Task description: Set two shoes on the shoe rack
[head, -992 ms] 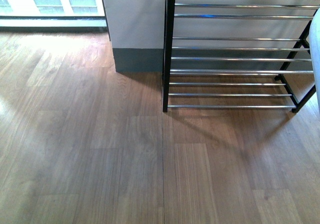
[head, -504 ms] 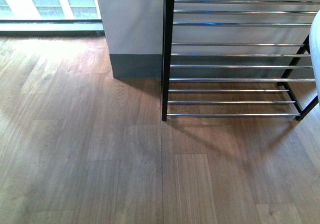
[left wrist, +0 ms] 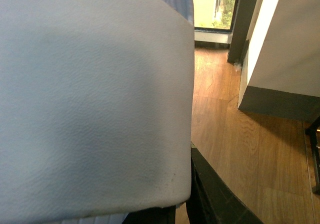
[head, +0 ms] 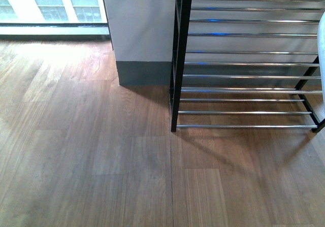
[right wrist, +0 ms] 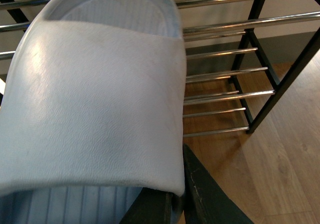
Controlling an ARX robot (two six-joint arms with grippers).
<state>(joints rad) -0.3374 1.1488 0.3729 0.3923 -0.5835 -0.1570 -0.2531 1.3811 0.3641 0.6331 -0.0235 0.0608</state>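
Note:
A pale blue slide (left wrist: pixel 90 98) fills most of the left wrist view, and my left gripper (left wrist: pixel 182 209) is shut on its strap edge, one black finger (left wrist: pixel 215 196) showing beside it. My right gripper (right wrist: pixel 177 204) is shut on a second pale blue slide (right wrist: pixel 95 98), held just in front of the shoe rack (right wrist: pixel 225 53). In the front view the shoe rack (head: pixel 244 76) stands at the right, a black frame with chrome bars and nothing on the tiers that show. A pale sliver of a slide (head: pixel 321 39) shows at the right edge. Neither arm shows there.
A white pillar with a grey skirting (head: pixel 142 34) stands just left of the rack's black post (head: pixel 177 59). A bright window (head: pixel 51 3) is at the back left. Wooden floor (head: pixel 101 161) spreads across the foreground.
In the front view the rack and pillar have slid lower and slightly to the right, and they look nearer than a second ago.

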